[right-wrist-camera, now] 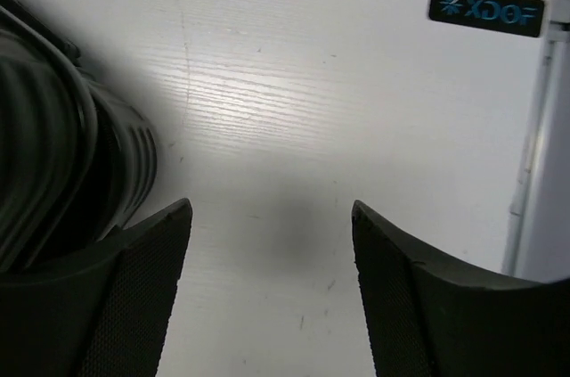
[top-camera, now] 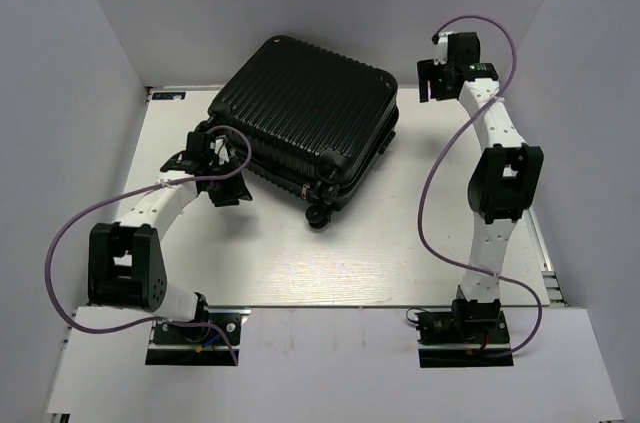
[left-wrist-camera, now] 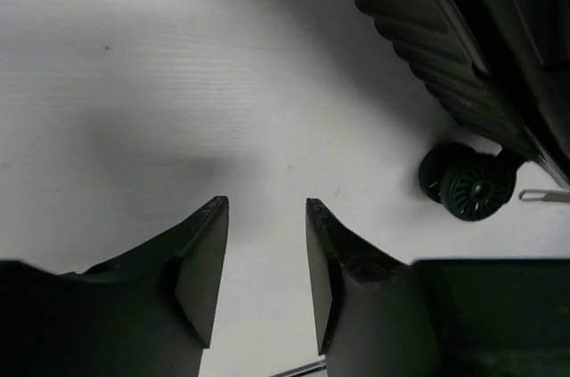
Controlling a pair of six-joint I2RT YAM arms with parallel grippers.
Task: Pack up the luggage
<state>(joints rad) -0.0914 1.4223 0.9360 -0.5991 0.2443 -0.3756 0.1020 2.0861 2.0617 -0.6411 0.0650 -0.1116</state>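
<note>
Luggage (top-camera: 305,113): large black hard-shell clamshell suitcase, ribbed shell, small black wheels. Lying flat on white surface (top-camera: 330,263), back-centre, turned diagonally, wheel end toward the arms. Both shells together, seam line round the side; no lining or straps showing. Nothing loose on the surface around it, so no items waiting outside as far as visible. Contents hidden, so cannot tell whether anything is packed. Zip state too small to call; thin metal tab (left-wrist-camera: 541,195) beside black spoked wheel (left-wrist-camera: 472,185) in the left wrist view, probably a zip pull.

Left claw (left-wrist-camera: 265,217): jaws parted with a modest gap, nothing between, low over bare surface just beside the near-left corner of the case, not touching. Right claw (right-wrist-camera: 272,212): jaws wide apart, empty, just beside the far-right side of the case, with ribbed shell at the left edge of its view.

Judgement: late stage — case closed, neither claw holding anything. Probably left to do: finish or confirm the zip run round the seam — otherwise done.
</note>
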